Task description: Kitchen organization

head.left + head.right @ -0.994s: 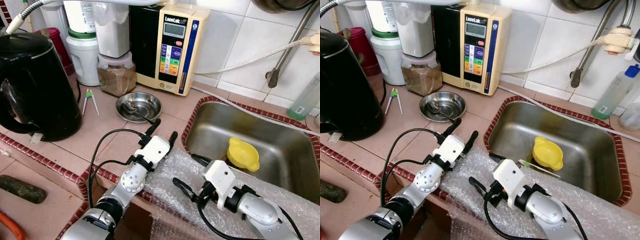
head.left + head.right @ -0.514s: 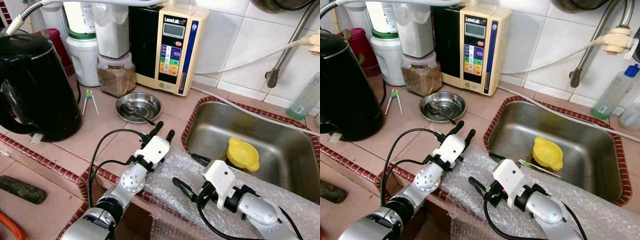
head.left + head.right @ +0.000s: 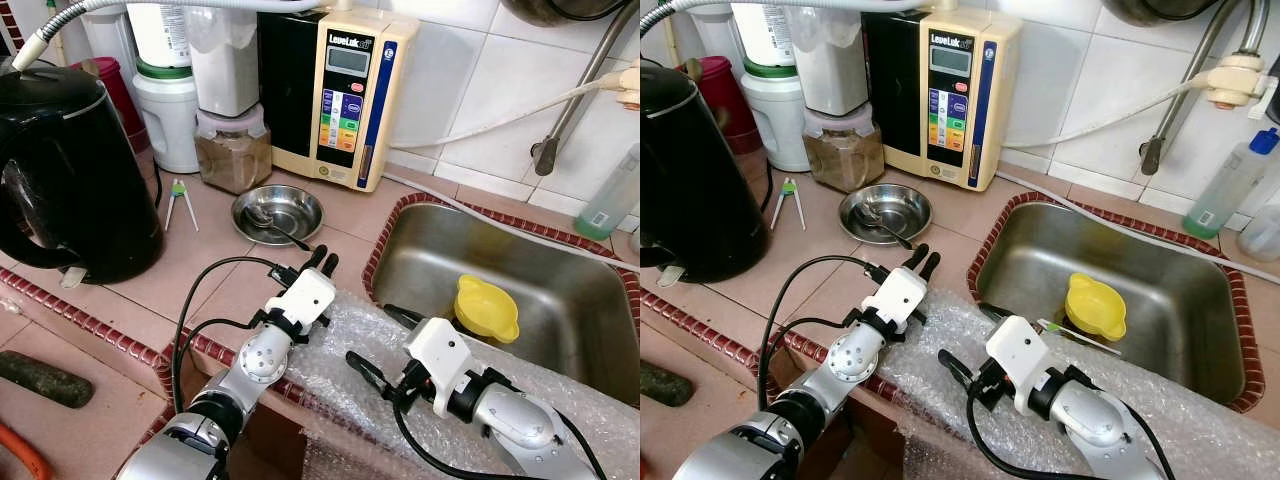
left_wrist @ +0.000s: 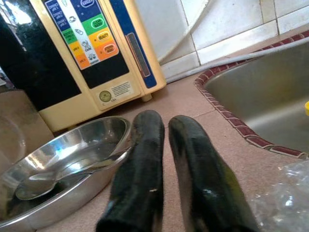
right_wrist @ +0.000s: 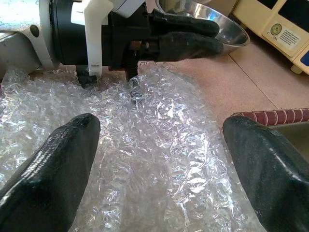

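— Two grippers over the near edge of the counter (image 3: 210,250), what are they doing?
— Nearest is the right gripper (image 3: 372,346), low over a sheet of bubble wrap (image 3: 345,345) that lies across the counter's front edge and runs along the near side of the sink (image 3: 430,255). Its fingers (image 5: 53,169) are spread wide with nothing between them but the wrap underneath. The right arm comes in from the lower right, forearm nearly level, fingers aimed toward the robot's left.
— And the left one?
— The left gripper (image 3: 322,262) sits just beyond, at the far left corner of the wrap. Its fingers (image 4: 140,169) are pressed nearly together, empty, tips hovering over bare tile. The arm rises from the lower left, wrist bent, and the fingers point up and away toward the back wall.
— Beside what?
— A shallow steel bowl (image 3: 278,212) just to the left of the fingertips, near but not touching. A spoon (image 3: 262,220) lies in it, its bowl end to the left and its handle slanting toward the near right rim, so its long axis runs roughly toward the left gripper.
— Anything in the sink?
— A yellow cup (image 3: 486,308), lying near the front wall.
— Farther back?
— A black kettle (image 3: 70,170) at the left, small green-tipped tongs (image 3: 178,198) beside it, then a jar of brown powder (image 3: 232,150) and a cream water machine (image 3: 350,95) against the white tiles.
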### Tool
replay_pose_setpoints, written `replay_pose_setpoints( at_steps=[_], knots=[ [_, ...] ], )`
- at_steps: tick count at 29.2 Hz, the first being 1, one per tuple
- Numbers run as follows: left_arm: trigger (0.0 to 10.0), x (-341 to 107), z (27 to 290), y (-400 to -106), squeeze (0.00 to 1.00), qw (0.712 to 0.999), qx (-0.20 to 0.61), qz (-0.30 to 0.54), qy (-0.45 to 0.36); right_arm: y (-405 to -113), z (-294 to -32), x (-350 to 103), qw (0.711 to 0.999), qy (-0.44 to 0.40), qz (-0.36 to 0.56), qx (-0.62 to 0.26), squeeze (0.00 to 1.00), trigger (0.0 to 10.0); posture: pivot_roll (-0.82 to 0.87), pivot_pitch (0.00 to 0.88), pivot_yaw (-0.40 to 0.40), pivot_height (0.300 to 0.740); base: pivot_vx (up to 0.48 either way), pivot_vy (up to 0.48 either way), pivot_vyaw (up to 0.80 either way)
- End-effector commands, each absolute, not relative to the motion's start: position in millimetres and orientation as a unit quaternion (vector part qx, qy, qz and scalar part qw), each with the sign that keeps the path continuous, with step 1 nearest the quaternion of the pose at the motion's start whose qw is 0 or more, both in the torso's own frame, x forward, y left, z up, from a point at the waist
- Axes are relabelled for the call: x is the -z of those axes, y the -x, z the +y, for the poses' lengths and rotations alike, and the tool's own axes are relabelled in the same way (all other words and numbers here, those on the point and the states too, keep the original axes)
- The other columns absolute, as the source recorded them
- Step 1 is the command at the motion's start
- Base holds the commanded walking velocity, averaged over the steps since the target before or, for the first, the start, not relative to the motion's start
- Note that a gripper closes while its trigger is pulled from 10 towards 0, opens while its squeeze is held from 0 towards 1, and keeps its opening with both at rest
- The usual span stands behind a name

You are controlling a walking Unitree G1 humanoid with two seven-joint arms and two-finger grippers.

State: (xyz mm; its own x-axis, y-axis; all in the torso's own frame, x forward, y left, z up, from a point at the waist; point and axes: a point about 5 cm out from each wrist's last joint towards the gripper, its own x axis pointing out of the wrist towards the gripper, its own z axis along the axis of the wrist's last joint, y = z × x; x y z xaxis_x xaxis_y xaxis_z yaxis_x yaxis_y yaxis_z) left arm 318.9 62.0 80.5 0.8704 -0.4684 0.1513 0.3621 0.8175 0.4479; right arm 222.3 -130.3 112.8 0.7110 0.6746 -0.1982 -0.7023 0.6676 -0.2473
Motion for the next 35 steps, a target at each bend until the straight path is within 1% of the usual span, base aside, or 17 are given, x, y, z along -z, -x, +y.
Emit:
replay_pose_setpoints(
  at_steps=[1,11,13,20,21,22,23,24,25,26,30,31,35],
  knots=[
    [0.0,-75,63,-318,0.0,0.942,0.225,-0.113,-0.223,-224,-131,-115,0.913,0.159,0.041,-0.374,0.0,10.0,0.03,0.0,-0.031,0.74,0.0,0.0,0.0],
    [0.0,-82,67,-321,0.0,0.941,0.206,-0.139,-0.229,-227,-131,-114,0.913,0.162,0.039,-0.372,0.0,10.0,0.04,0.0,-0.035,0.74,0.0,0.0,0.0],
    [0.0,-88,72,-324,0.0,0.942,0.189,-0.156,-0.231,-228,-130,-114,0.913,0.162,0.038,-0.371,0.0,10.0,0.04,0.0,-0.036,0.74,0.0,0.0,0.0],
    [0.0,-100,80,-328,0.0,0.943,0.165,-0.186,-0.22,-228,-130,-114,0.913,0.164,0.038,-0.371,0.0,10.0,0.05,0.0,-0.035,0.74,0.0,0.0,0.0],
    [1.9,-105,82,-328,0.0,0.944,0.163,-0.199,-0.207,-229,-130,-114,0.914,0.165,0.036,-0.369,0.0,10.0,0.05,0.0,-0.036,0.74,0.0,0.0,0.0],
    [1.9,-107,83,-327,0.0,0.944,0.164,-0.205,-0.202,-229,-131,-114,0.915,0.166,0.035,-0.367,0.0,10.0,0.05,0.0,-0.036,0.74,0.0,0.0,0.0],
    [4.1,-111,84,-326,0.0,0.944,0.165,-0.217,-0.186,-231,-131,-115,0.917,0.166,0.03,-0.363,0.0,10.0,0.06,0.0,-0.037,0.74,0.0,0.0,0.0],
    [8.7,-114,86,-325,0.0,0.944,0.163,-0.226,-0.179,-233,-132,-118,0.92,0.169,0.02,-0.352,0.0,10.0,0.06,0.0,-0.038,0.74,0.0,0.0,0.0],
    [8.7,-115,86,-324,0.0,0.943,0.161,-0.23,-0.179,-234,-133,-119,0.922,0.17,0.016,-0.347,0.0,10.0,0.06,0.0,-0.038,0.74,0.0,0.0,0.0],
    [10.0,-118,88,-323,0.0,0.944,0.155,-0.238,-0.17,-240,-136,-125,0.93,0.18,-0.004,-0.322,0.0,10.0,0.07,0.0,-0.04,0.74,0.0,0.0,0.0],
    [10.0,-128,93,-319,0.0,0.945,0.149,-0.255,-0.141,-256,-150,-143,0.951,0.186,-0.055,-0.242,0.0,10.0,0.08,0.0,-0.045,0.74,0.0,0.0,0.0],
    [10.0,-129,94,-317,0.0,0.946,0.149,-0.255,-0.134,-261,-155,-148,0.957,0.177,-0.067,-0.22,0.0,10.0,0.08,0.0,-0.047,0.74,0.0,0.0,0.0],
    [10.0,-131,95,-314,0.0,0.947,0.147,-0.254,-0.128,-264,-159,-150,0.959,0.175,-0.073,-0.21,0.0,10.0,0.09,0.0,-0.051,0.74,0.0,0.0,0.0]
  ],
)
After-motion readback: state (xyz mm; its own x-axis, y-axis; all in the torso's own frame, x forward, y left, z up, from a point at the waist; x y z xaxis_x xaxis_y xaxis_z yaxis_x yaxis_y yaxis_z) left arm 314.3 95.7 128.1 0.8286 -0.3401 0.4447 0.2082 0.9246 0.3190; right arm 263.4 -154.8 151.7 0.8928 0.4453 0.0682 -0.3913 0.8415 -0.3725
